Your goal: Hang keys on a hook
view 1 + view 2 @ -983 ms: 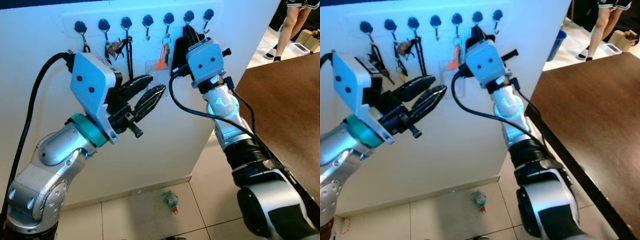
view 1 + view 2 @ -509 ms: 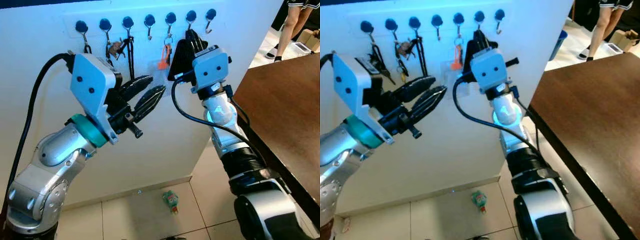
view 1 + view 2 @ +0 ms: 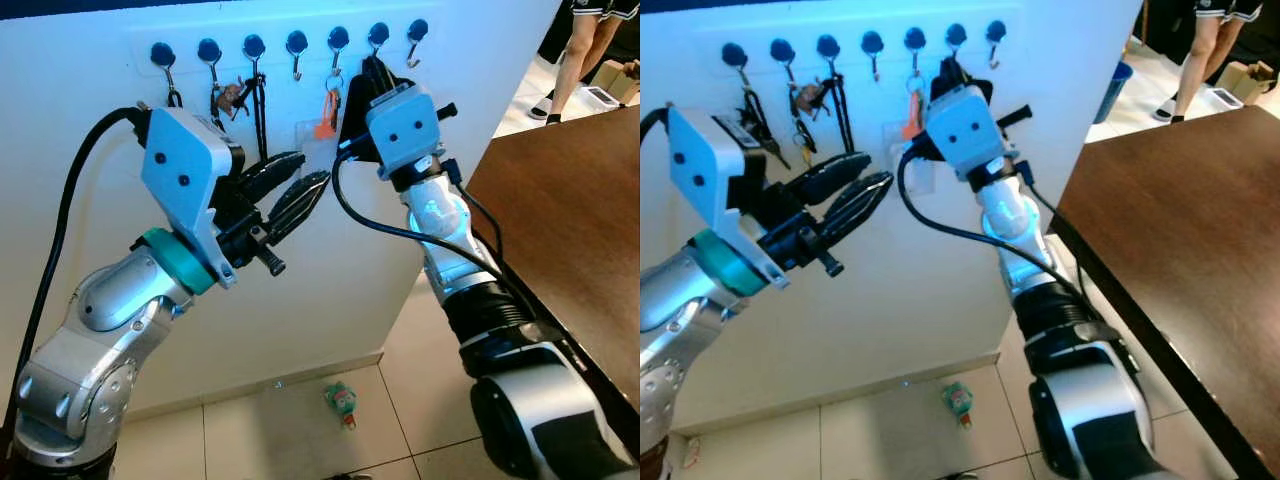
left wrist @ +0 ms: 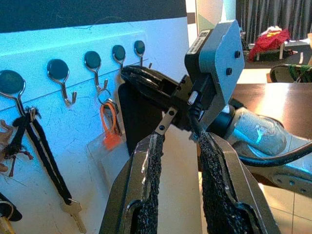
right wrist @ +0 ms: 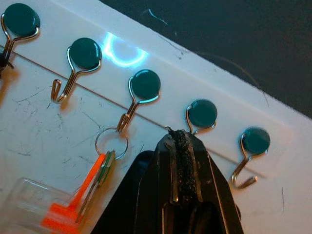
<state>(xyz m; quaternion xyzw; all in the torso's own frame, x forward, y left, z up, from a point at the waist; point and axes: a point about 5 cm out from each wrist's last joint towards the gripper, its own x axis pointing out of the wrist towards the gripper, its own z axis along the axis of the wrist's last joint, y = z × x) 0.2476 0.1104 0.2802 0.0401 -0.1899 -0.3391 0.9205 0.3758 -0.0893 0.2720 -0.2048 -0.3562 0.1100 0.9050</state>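
Observation:
A row of blue-capped hooks [image 3: 295,45] runs along the white wall. The keys with an orange tag [image 3: 325,115] hang by a ring [image 5: 111,143] from the fifth hook [image 5: 141,90], with a clear plastic tag [image 5: 27,204] below. My right gripper [image 3: 375,70] is raised against the wall just right of those keys, under the sixth hook [image 5: 201,117]. Its fingers [image 5: 178,146] are pressed together with a black item between them. My left gripper [image 3: 292,192] is held up lower left, away from the wall, open and empty.
A black lanyard with a key [image 3: 258,110] and other key bunches [image 3: 228,97] hang on the left hooks. A dark brown table [image 3: 570,220] stands at the right. A small green toy [image 3: 341,400] lies on the tiled floor. A person's legs [image 3: 585,50] are far right.
My right gripper swung slightly right along the hooks, then came back left beside the orange-tagged keys. The keys stay on their hook. The left arm has not moved.

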